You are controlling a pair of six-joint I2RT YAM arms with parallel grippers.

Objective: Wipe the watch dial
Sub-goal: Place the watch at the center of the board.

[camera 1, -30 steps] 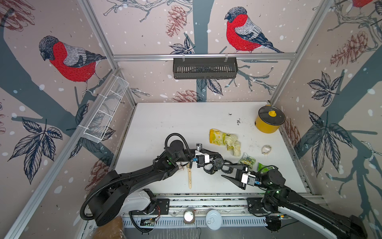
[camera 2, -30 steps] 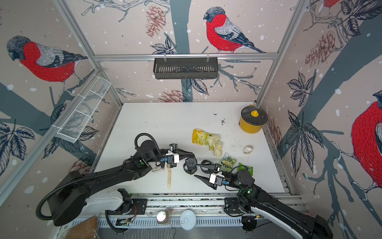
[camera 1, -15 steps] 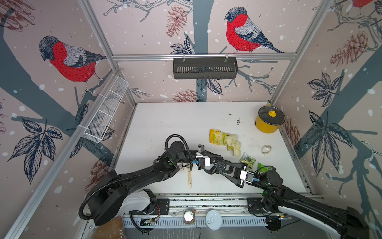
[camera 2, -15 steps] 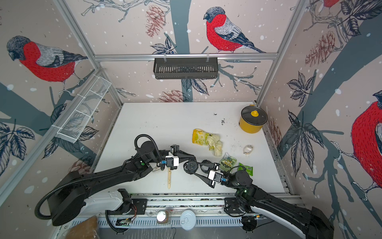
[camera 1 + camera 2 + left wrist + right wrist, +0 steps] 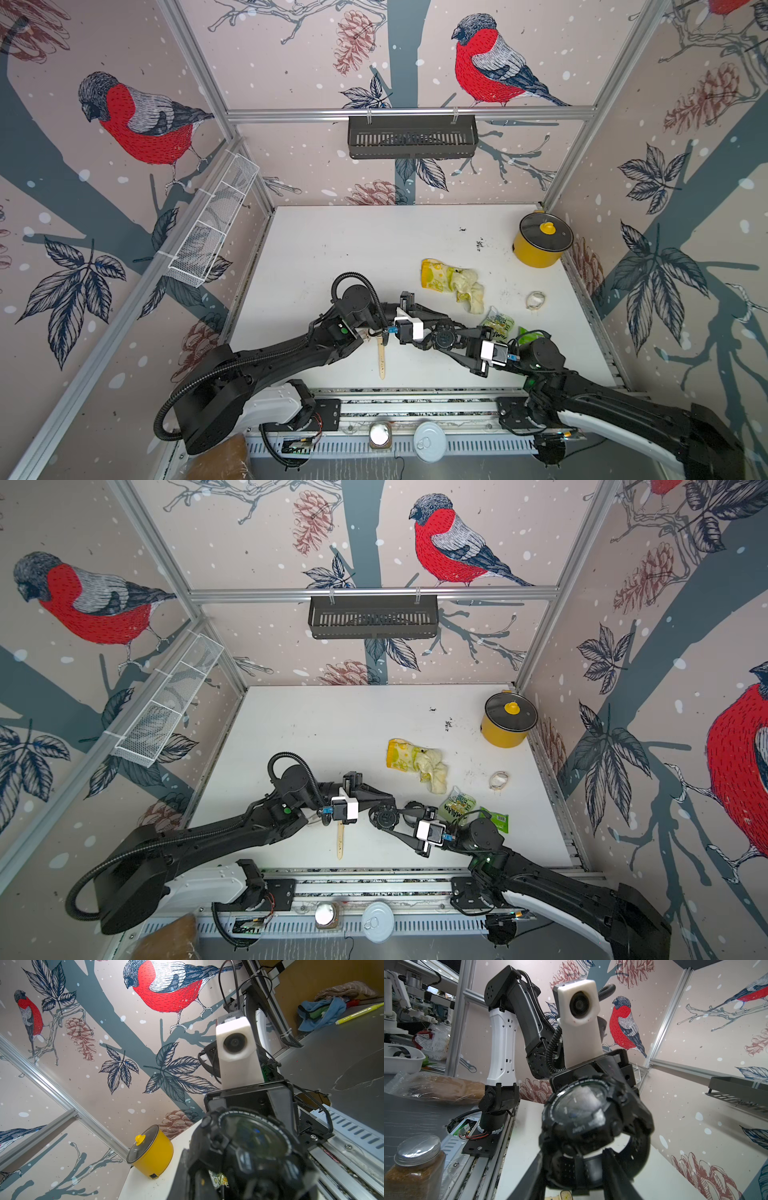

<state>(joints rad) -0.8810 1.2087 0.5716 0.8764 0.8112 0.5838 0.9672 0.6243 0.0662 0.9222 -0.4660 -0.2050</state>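
Note:
A chunky black watch (image 5: 444, 338) (image 5: 384, 817) hangs well above the table near its front, between my two grippers, dial up. The round dial (image 5: 253, 1136) (image 5: 579, 1109) looks hazy under its glass. From the left, my left gripper (image 5: 432, 332) (image 5: 375, 808) is shut on the watch. My right gripper (image 5: 457, 340) (image 5: 400, 818) comes in from the right, and its two dark fingers (image 5: 533, 1176) sit loosely by the strap loop on both sides. A crumpled yellow-green cloth (image 5: 453, 280) (image 5: 417, 762) lies on the table behind them, with neither gripper touching it.
A small beige-strapped watch (image 5: 381, 357) lies under the left wrist. Green wipe packets (image 5: 498, 324) sit by the right arm, and a white ring (image 5: 535, 300) further right. A yellow lidded pot (image 5: 540, 241) stands at the back right. A jar (image 5: 380, 434) and a can (image 5: 430, 436) rest on the front rail.
My right gripper has barely moved from its spot beside the watch and its fingers now enclose the strap. The left gripper has kept the watch almost still.

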